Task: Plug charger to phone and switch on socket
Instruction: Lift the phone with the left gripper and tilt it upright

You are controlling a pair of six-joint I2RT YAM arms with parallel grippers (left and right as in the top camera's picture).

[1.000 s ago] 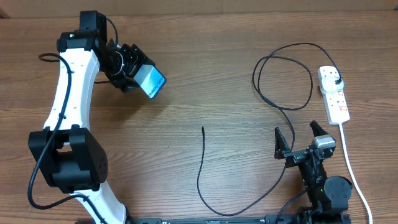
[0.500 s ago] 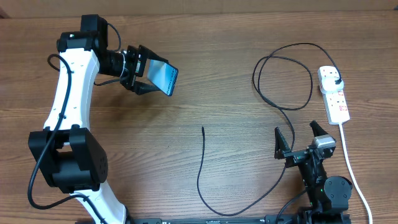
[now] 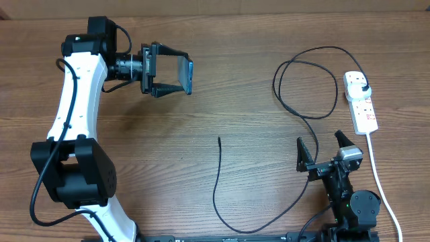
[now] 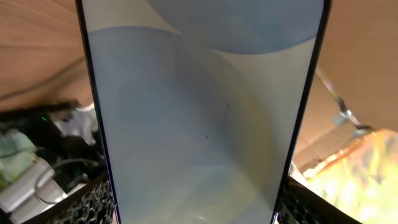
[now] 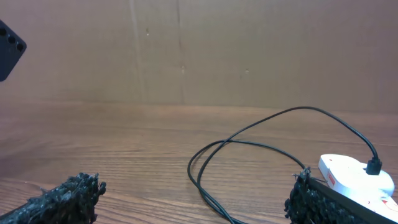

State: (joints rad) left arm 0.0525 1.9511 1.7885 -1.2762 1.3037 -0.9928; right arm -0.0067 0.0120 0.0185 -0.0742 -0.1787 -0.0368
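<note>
My left gripper (image 3: 176, 74) is shut on the phone (image 3: 188, 75) and holds it above the table at the far left, turned on edge. In the left wrist view its light-blue screen (image 4: 205, 112) fills the frame between my fingers. The charger, a thin black cable (image 3: 218, 181), runs from its free tip near the table's middle, along the front, and loops up to a black plug head (image 3: 363, 88) in the white socket (image 3: 361, 102) at the right. My right gripper (image 3: 323, 145) is open and empty near the front edge, left of the socket (image 5: 357, 174).
The socket's white cord (image 3: 378, 178) runs toward the front right edge. A cardboard wall (image 5: 199, 50) stands behind the table's far side. The cable loops (image 5: 249, 155) lie on the wood ahead of the right gripper.
My left gripper has swung right and rotated with the phone, which has turned from screen-up to edge-on. The right arm, cable and socket have not moved.
</note>
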